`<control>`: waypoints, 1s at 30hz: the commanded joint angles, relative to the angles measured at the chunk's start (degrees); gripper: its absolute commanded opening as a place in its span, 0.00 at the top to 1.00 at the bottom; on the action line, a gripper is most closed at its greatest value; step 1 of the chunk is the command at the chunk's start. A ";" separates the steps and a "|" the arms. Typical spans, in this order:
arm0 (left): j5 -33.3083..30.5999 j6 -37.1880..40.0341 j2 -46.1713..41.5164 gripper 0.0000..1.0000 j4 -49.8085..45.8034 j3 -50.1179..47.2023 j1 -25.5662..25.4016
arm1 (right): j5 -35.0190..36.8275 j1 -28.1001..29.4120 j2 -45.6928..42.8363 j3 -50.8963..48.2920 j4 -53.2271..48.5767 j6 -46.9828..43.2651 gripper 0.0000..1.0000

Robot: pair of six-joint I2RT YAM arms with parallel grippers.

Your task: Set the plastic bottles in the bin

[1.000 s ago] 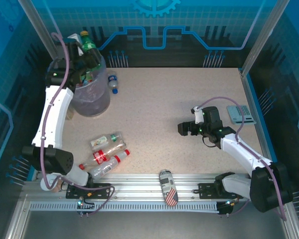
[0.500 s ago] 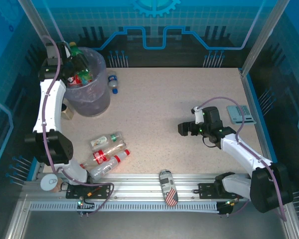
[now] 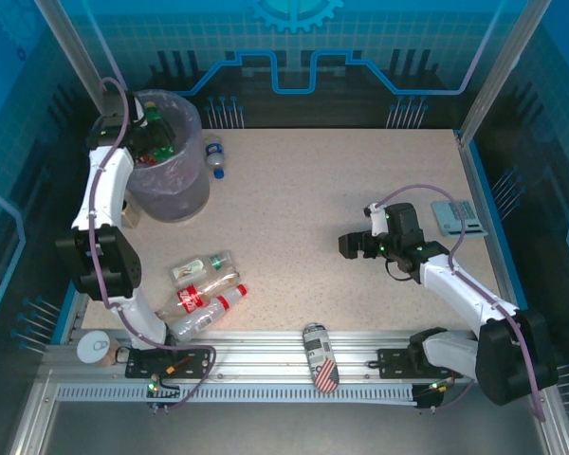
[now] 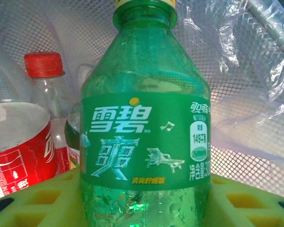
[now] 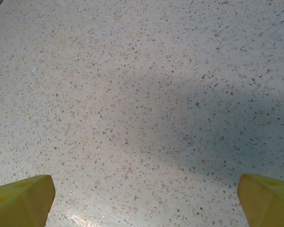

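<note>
The left tool [image 4: 143, 208] was seen pinching a green plastic bottle [image 4: 144, 142] with a yellow cap, its yellow pads [image 4: 38, 201] pressed against the lower body on either side. The bottle stood upright in the wrist view, with its green label turned to the lens. Behind it could be seen the wall of the round grey mesh bin [image 4: 255, 109] and the translucent bluish-purple plastic bag [image 4: 227, 28] lining it, so the green plastic bottle was placed within the mouth of the bin. Just beside it, on the left of that view, a red-capped clear plastic bottle [image 4: 40, 118] with a red label was lodged in the bin.

From above, the bin was found at the far left corner of the speckled beige desk [image 3: 313, 180], with the left arm bent over its left rim. A blue-capped clear bottle [image 3: 214, 157] was laid on the desk just to the right of the bin. A loose cluster of plastic bottles [image 3: 207, 301] was spread on the desk near the left arm's base, well apart from the bin. A dark flag-patterned can [image 3: 321, 357] was laid on the metal rail at the near edge.

The right tool [image 3: 351, 245] was held over the right half of the desk, well apart from the bottles. Its yellow fingertips [image 5: 21, 201] were spread wide over bare desk.
</note>
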 commanded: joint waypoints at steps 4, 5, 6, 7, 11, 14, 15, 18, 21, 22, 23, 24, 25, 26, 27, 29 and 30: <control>0.83 1.64 2.96 0.96 -2.30 -0.66 0.56 | -0.07 -0.67 -0.67 1.25 -0.81 0.48 0.00; 0.88 1.58 2.88 0.85 -2.21 -0.62 0.60 | 0.01 -0.66 -0.82 1.17 -0.79 0.55 0.00; 0.79 1.51 2.79 0.71 -2.22 -0.52 0.60 | 0.03 -0.67 -0.88 1.02 -0.77 0.46 0.00; 0.73 1.53 2.60 0.59 -2.24 -0.50 0.60 | 0.08 -0.67 -0.91 1.04 -0.93 0.41 0.00; 0.46 1.58 1.64 0.22 -2.36 -0.07 0.62 | 0.04 -0.67 -0.42 1.02 -0.66 0.46 0.00; 0.52 1.62 0.50 0.06 -2.19 0.02 0.60 | -0.31 -0.63 -0.02 1.14 -0.25 0.65 0.00; 0.72 1.51 -0.27 0.04 -1.51 -0.49 0.60 | -0.38 -0.51 0.05 1.16 -0.14 0.66 0.00; 0.98 0.81 -2.92 0.01 1.79 -2.75 0.60 | -0.42 -0.49 0.29 1.26 0.06 0.75 0.00; 0.07 0.24 -5.43 0.01 2.77 -3.44 0.53 | -0.66 -0.31 0.43 1.78 -0.47 0.83 0.00; -0.68 0.13 -6.11 0.01 2.77 -3.43 0.51 | -0.73 -0.07 0.34 2.16 -0.87 0.75 0.00; -1.23 0.00 -7.03 0.01 2.93 -3.49 0.52 | -0.67 0.17 0.09 2.41 -1.08 0.66 0.00; -1.56 -0.04 -7.96 0.01 3.11 -3.48 0.51 | -0.51 0.28 -0.08 2.55 -1.17 0.57 0.00; -1.88 -0.05 -8.72 0.01 3.25 -3.47 0.51 | -0.42 0.37 -0.17 2.69 -1.07 0.49 0.00; -2.30 -0.05 -9.66 0.01 3.37 -3.52 0.47 | -0.32 0.35 -0.03 2.74 -1.08 0.48 0.00; -2.57 -0.12 -10.69 0.01 3.47 -3.51 0.42 | -0.23 0.38 0.18 2.96 -1.04 0.39 0.00; -3.20 -0.10 -12.71 0.01 3.54 -3.48 0.13 | -0.65 0.39 0.88 3.18 -0.80 0.47 0.00; -3.95 0.08 -13.93 0.01 3.64 -3.61 -0.23 | -1.00 0.54 1.19 3.32 -0.62 0.73 0.00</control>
